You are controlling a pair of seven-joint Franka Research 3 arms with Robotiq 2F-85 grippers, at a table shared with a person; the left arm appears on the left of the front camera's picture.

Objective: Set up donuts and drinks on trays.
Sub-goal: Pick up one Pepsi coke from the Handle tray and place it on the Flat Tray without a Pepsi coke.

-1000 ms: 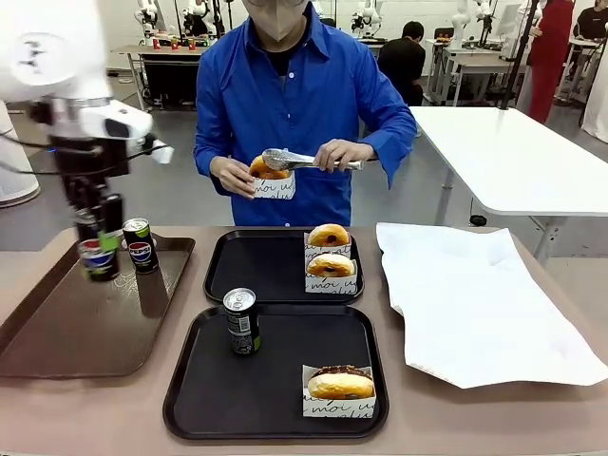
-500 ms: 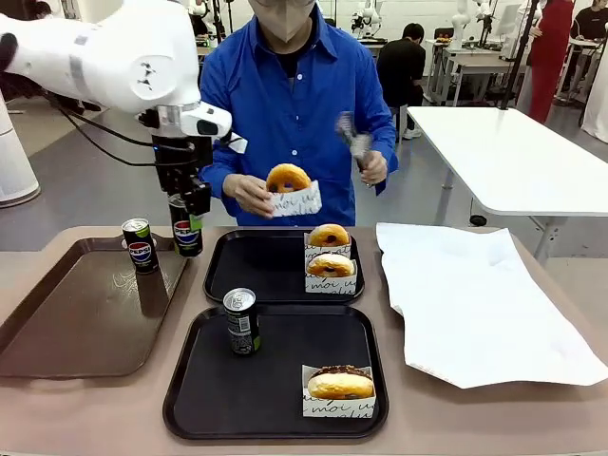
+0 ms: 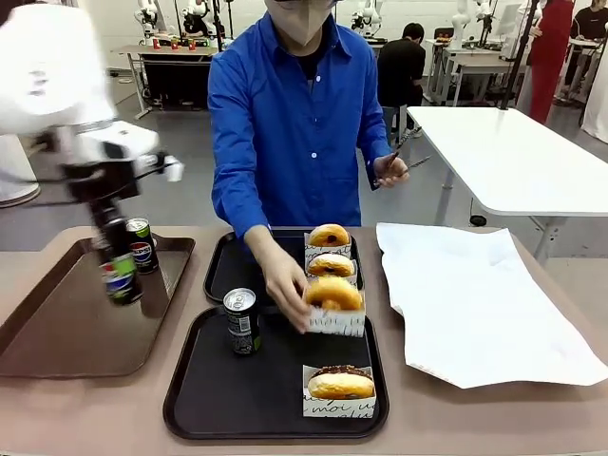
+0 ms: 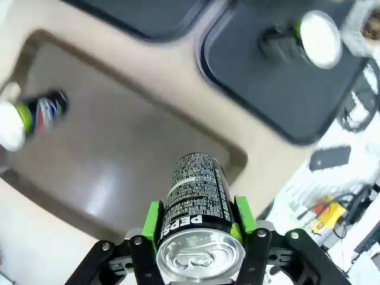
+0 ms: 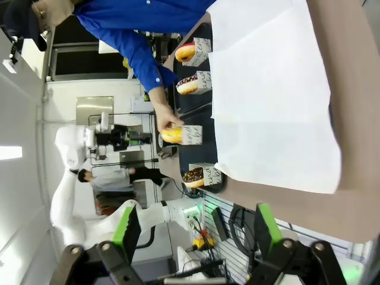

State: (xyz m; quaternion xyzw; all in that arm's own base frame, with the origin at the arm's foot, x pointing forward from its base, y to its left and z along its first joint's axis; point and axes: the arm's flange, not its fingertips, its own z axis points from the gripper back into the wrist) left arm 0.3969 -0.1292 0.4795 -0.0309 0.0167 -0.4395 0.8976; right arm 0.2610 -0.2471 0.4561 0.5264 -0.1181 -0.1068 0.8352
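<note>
Gripping Pepsi can (image 4: 199,202) between green pads, left end effector (image 4: 200,228) clamped, above brown tray (image 4: 136,160)

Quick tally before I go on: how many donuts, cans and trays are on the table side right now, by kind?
Donuts: 4 (two on the far black tray, one in the person's hand, one on the near tray)
Cans: 3 (one on the near tray, one on the brown tray, one in the left hand)
Trays: 3 (black, black, brown)
Total: 10
</note>
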